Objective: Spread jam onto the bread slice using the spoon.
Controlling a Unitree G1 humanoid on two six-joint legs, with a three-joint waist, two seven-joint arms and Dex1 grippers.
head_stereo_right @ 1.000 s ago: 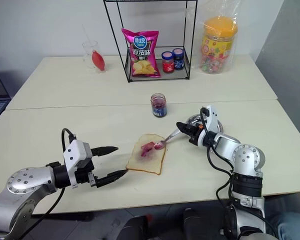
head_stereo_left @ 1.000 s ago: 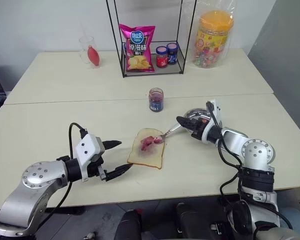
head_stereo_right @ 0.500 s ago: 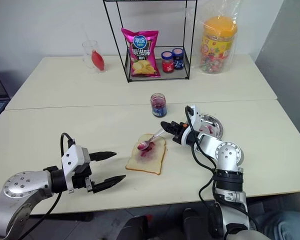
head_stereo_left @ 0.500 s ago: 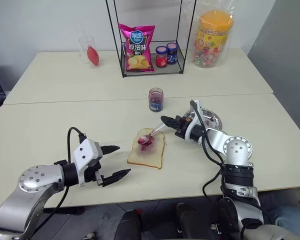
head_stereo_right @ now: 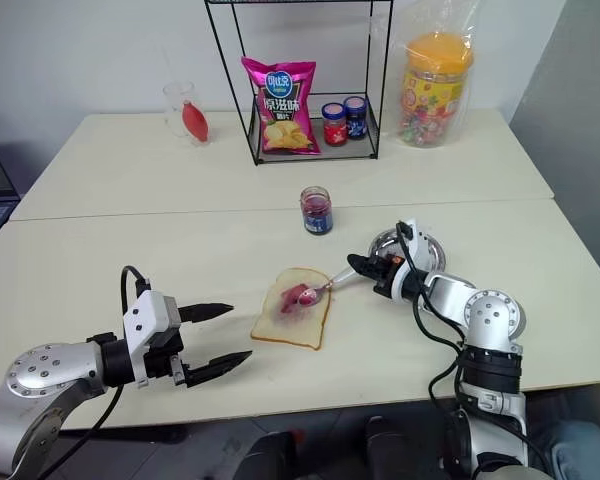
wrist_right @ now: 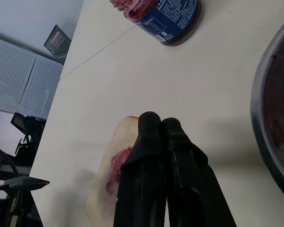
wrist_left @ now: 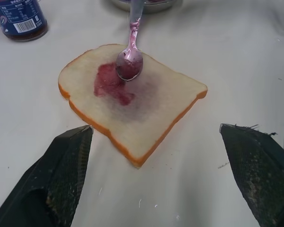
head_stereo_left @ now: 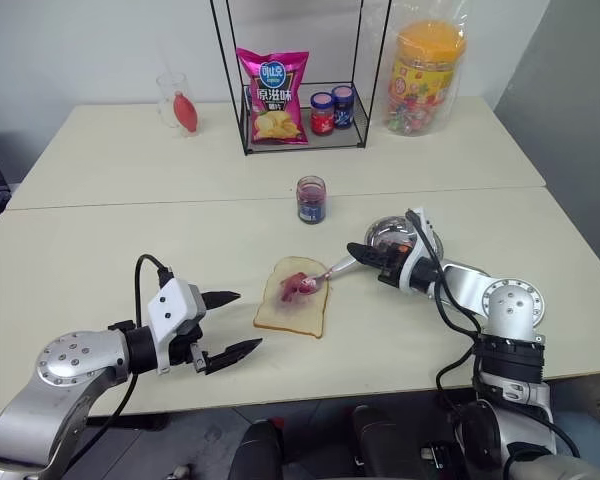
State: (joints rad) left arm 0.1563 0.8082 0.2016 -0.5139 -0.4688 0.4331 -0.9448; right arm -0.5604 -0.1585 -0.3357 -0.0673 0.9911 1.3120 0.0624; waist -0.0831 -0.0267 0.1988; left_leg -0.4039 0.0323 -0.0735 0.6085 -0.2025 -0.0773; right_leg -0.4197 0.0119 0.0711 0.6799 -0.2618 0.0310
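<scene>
The bread slice [head_stereo_left: 292,310] lies flat on the table's near half, with a red-purple jam smear [wrist_left: 109,86] on its far part. My right gripper [head_stereo_left: 358,252] is shut on the handle of the spoon [head_stereo_left: 330,273], just right of the slice. The spoon's smeared bowl [wrist_left: 128,66] sits at the smear's right edge. In the right wrist view the two fingers [wrist_right: 149,142] are pressed together and hide the spoon. My left gripper [head_stereo_left: 248,320] hovers open a little left of the slice, nothing between its fingers. The open jam jar [head_stereo_left: 312,200] stands behind the slice.
A round steel dish [head_stereo_left: 390,236] lies right beside my right gripper. At the back, a wire rack holds a chip bag [head_stereo_left: 275,95] and two lidded jars [head_stereo_left: 334,110]. A candy tub [head_stereo_left: 427,75] stands at the back right and a glass [head_stereo_left: 178,103] at the back left.
My right gripper swept the spoon left to the slice's far-left corner, then drew it back right across the jam. My left gripper has stayed put and open.
</scene>
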